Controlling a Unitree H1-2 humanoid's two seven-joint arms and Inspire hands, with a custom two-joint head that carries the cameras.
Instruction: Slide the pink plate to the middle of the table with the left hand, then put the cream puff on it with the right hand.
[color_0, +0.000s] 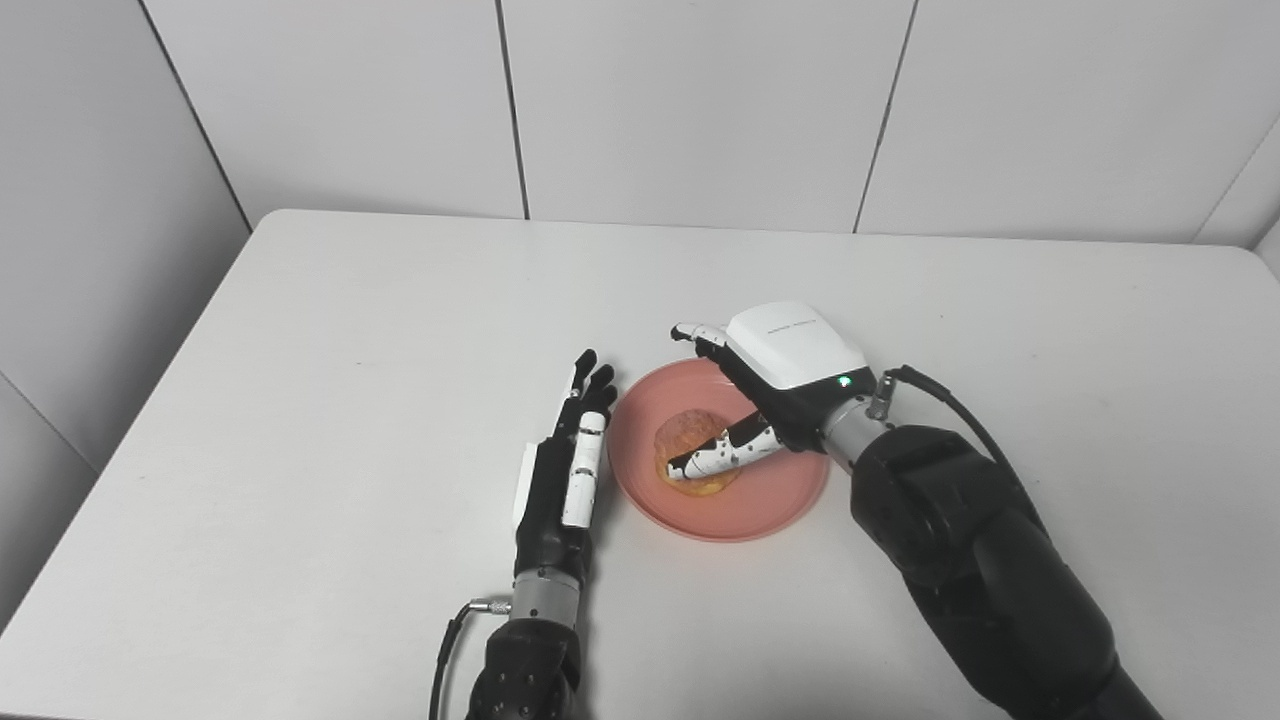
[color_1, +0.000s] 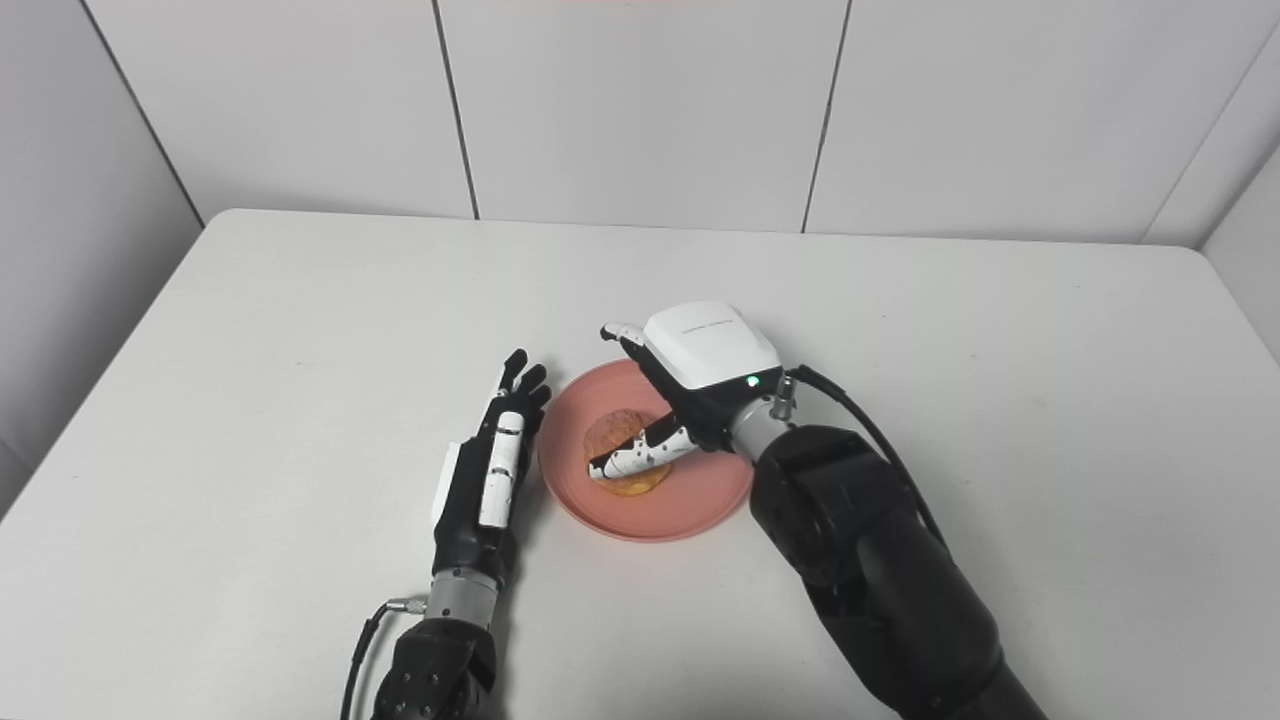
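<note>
Left eye view: a pink plate (color_0: 745, 505) sits near the middle of the white worktop (color_0: 330, 330), with a cream puff (color_0: 692, 436) resting on it, a little left of the plate's centre. The right robot hand (color_0: 755, 400) reaches over the plate from the right, its thumb (color_0: 715, 458) lying across the front of the puff and its other fingers (color_0: 698, 334) stretched past the plate's far rim; whether it grips the puff or only touches it cannot be told. The left robot hand (color_0: 570, 465) lies just beside the plate's left rim, fingers straight and close together, holding nothing.

Right eye view: the same scene from slightly to the right. The plate (color_1: 690, 505) lies between the two arms, the puff (color_1: 615, 432) on it, partly covered by the thumb (color_1: 640, 460) of the right robot hand (color_1: 690, 390). The left robot hand (color_1: 490, 470) is extended flat along the worktop (color_1: 300, 320), its fingertips pointing away from the robot, next to the plate's edge; contact with the rim cannot be judged
</note>
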